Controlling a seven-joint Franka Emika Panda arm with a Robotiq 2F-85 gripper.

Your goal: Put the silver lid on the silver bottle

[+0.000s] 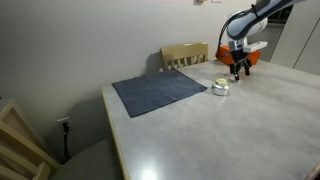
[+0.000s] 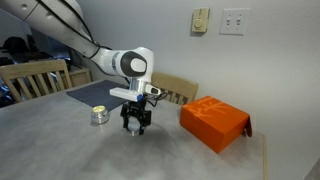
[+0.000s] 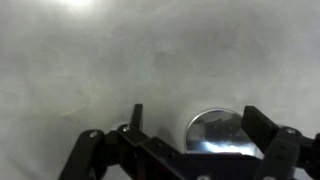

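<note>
One grey table [image 1: 200, 135] fills the lower part of both exterior views and carries everything else. The white robot arm [image 2: 88, 42] reaches in from the upper left of an exterior view and bends down toward the middle of the frame. A dark blue-grey cloth [image 1: 158, 93] lies flat on the table, left of centre in an exterior view. A wooden chair [image 1: 185, 54] stands behind the table's far edge, just above the cloth. An orange box [image 2: 213, 122] lies on the table at the right of an exterior view, near the jaws but apart from them.

The jaws hang low over the table with their tips pointing down at a tilt. They are spread wide and grip nothing.

The silver bottle [image 2: 99, 115] stands on the table left of centre in an exterior view, beside the jaws with a clear gap between them. In the other exterior view it sits right of centre [image 1: 221, 88], just beyond the cloth's right corner and below the jaws. It is upright, its axis vertical and its pale top facing up.

In the wrist view a shiny round object [image 3: 215, 130] with a pale edge shows low in the frame between the jaws. It is not the bottle but may be a lid.
</note>
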